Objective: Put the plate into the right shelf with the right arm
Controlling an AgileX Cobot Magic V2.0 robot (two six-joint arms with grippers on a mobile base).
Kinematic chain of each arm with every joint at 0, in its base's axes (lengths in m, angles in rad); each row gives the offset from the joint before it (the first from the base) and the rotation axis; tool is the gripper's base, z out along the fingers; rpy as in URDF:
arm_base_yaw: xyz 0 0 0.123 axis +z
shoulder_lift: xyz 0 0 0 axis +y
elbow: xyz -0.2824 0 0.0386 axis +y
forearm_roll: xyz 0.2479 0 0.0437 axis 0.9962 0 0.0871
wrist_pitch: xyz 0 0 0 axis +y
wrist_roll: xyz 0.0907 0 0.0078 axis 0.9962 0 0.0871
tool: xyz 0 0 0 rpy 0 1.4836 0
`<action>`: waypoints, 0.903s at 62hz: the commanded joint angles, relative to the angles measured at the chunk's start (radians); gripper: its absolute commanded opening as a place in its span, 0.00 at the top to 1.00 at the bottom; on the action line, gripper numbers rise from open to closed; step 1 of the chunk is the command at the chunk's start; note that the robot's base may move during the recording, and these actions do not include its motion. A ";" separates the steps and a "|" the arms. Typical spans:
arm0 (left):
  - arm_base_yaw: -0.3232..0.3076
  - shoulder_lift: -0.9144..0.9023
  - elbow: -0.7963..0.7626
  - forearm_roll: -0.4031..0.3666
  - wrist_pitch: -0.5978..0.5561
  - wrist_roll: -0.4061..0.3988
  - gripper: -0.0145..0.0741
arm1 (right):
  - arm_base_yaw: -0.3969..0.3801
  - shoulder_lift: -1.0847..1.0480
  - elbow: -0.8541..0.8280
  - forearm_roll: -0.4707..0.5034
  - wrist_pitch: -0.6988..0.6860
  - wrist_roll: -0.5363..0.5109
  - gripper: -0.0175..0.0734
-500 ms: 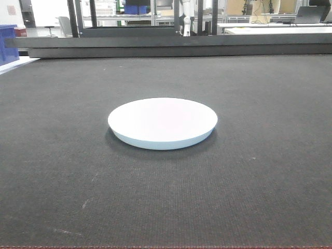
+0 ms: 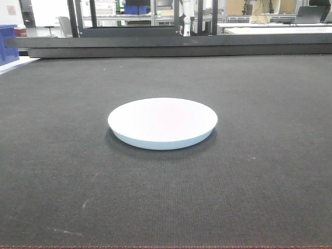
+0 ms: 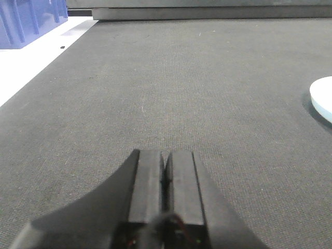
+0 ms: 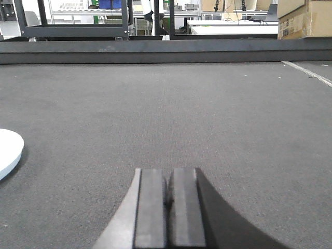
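Note:
The white round plate lies flat on the dark grey mat, near the middle of the front view. Its edge shows at the right border of the left wrist view and at the left border of the right wrist view. My left gripper is shut and empty, low over the mat, left of the plate. My right gripper is shut and empty, low over the mat, right of the plate. The right shelf is out of view.
A low dark ledge runs along the mat's far edge. A blue bin stands at the far left, also in the left wrist view. A cardboard box sits at the far right. Racks and desks stand behind.

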 commanded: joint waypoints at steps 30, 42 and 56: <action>-0.002 -0.010 0.008 -0.008 -0.084 -0.003 0.89 | 0.001 0.012 -0.150 -0.010 -0.070 -0.001 0.78; -0.002 -0.010 0.008 -0.008 -0.084 -0.003 0.89 | 0.001 0.186 -0.343 -0.024 0.092 -0.001 0.78; -0.002 -0.010 0.008 -0.008 -0.084 -0.003 0.89 | 0.047 0.446 -0.570 -0.026 0.241 -0.001 0.67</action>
